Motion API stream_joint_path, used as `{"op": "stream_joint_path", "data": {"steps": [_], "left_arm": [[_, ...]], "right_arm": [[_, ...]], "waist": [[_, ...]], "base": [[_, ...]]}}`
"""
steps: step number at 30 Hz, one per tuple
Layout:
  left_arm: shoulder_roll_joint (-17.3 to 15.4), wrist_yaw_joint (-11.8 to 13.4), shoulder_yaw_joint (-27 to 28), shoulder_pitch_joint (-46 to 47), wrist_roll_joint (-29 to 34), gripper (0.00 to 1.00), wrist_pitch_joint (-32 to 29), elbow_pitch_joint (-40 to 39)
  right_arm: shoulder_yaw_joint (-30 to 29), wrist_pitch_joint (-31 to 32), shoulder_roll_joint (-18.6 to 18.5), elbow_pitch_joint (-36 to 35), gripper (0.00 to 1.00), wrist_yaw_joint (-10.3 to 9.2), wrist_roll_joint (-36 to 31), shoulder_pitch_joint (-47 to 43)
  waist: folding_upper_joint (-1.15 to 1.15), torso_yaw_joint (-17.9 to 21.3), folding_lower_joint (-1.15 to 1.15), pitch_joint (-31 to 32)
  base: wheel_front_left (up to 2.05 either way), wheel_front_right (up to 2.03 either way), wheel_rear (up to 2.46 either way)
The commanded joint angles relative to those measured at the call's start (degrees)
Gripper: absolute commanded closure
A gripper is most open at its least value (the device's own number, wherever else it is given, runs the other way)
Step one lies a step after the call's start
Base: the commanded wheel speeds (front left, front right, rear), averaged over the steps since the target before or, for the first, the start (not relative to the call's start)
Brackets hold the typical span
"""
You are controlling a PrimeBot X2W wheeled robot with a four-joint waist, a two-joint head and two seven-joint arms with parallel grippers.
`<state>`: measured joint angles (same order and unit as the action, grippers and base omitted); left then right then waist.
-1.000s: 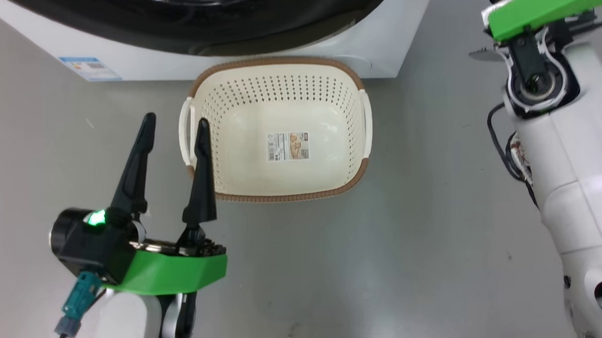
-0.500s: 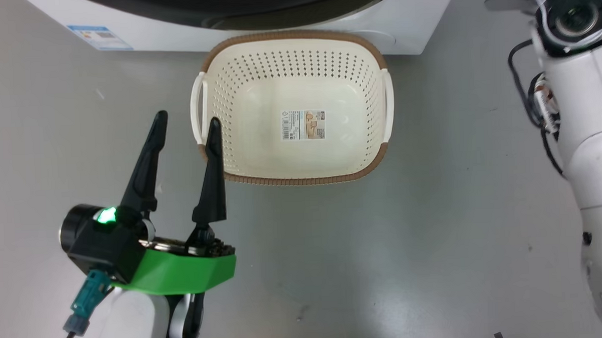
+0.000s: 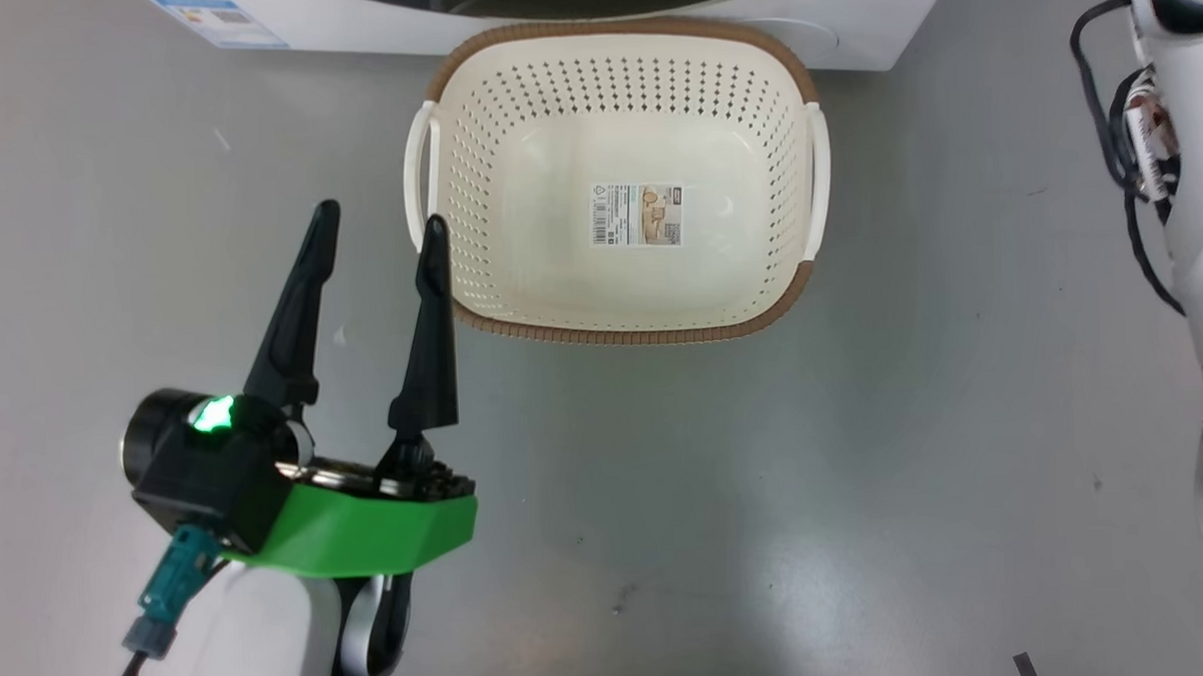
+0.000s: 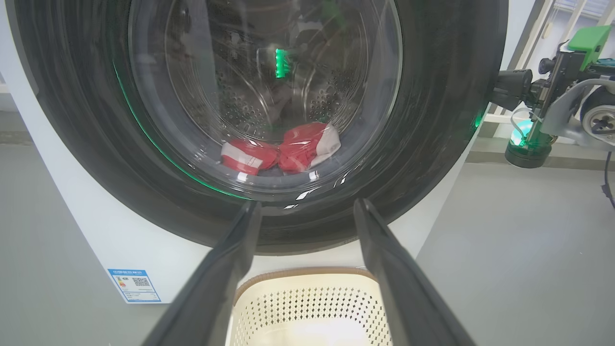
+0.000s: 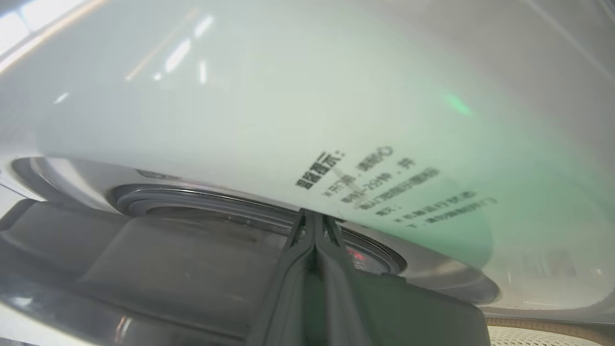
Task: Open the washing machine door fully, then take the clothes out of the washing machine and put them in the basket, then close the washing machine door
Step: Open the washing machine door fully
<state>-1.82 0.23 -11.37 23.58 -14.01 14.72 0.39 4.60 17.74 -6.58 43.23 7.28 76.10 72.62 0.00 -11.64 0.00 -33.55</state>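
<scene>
Grey floor [image 3: 768, 532] holds basket [image 3: 641, 334] just before washing machine [image 4: 96, 230]. Clothes [image 4: 278, 154] lie in drum [image 4: 331, 101] behind door [image 4: 432, 120] glass. Left hand [image 3: 381, 216] spread wide, holding nothing, beside basket; right hand [image 5: 314, 215] clenched at door rim.

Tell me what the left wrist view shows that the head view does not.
Left wrist view adds: the glass of the washing machine door, with the red clothes lying behind it, and the shut right gripper at the door's right edge.
Head view adds: the bare bottom of the basket with its paper label, and both side handles.
Shared: the basket's brown rim, the white front of the washing machine with its blue label, and the dark fingers of the open left gripper.
</scene>
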Motion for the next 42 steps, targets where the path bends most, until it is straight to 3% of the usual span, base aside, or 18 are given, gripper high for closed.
{"op": "stream_joint_path", "data": {"steps": [1, 29, 42], "left_arm": [[-1.1, 0.5, 1.5, 0.3, -0.2, 0.0, 0.3, -1.5], [-1.1, 0.1, 4.1, 0.2, -0.8, 0.0, 0.3, -0.1], [-1.1, 0.5, 4.7, -1.2, -0.8, 0.0, 0.3, 1.2]], "right_arm": [[0.7, 0.6, 1.9, -1.8, 1.0, 0.21, 0.3, 1.2], [3.1, 10.2, 3.0, -4.1, 1.0, 0.21, 4.0, -1.9], [4.0, 12.2, 3.2, -4.4, 1.0, 0.21, 4.8, -6.0]], "waist": [[0.0, -0.2, 0.0, -0.2], [0.0, 1.2, 0.0, 1.0], [0.0, 1.1, 0.0, 4.9]], "base": [[0.0, 0.0, 0.0], [0.0, 0.0, 0.0], [0.0, 0.0, 0.0]]}}
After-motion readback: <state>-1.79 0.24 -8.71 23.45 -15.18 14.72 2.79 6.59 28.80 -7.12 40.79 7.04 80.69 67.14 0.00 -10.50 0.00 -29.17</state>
